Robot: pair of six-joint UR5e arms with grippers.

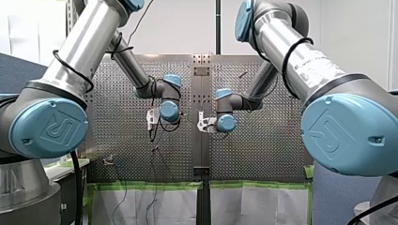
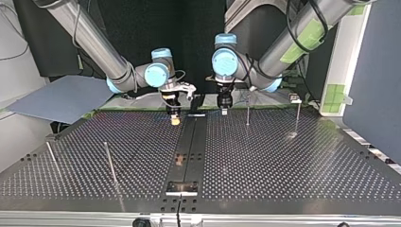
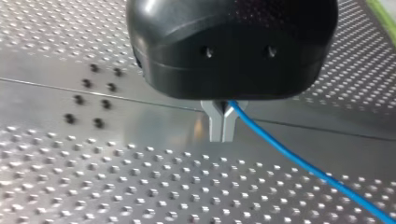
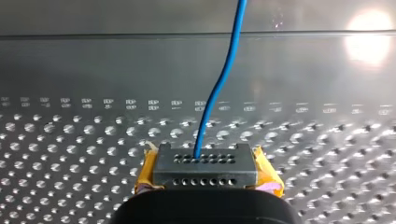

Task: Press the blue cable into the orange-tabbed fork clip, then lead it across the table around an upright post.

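Blue cable [image 3: 303,163] sits clamped in my left tool [image 3: 222,133] and my right tool [image 4: 204,156].

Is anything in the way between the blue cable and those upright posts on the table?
Nothing visible does. My left gripper holds the blue cable, and in the top view only bare perforated table lies between it and the nearest upright post.

1. A white wall [image 1: 180,28] is seen beyond the perforated table's [image 1: 117,136] far edge.
2. Green tape [image 1: 141,186] is laid along its near edge in the front view.
3. A bright glare [image 4: 371,35] is reflected on its surface.
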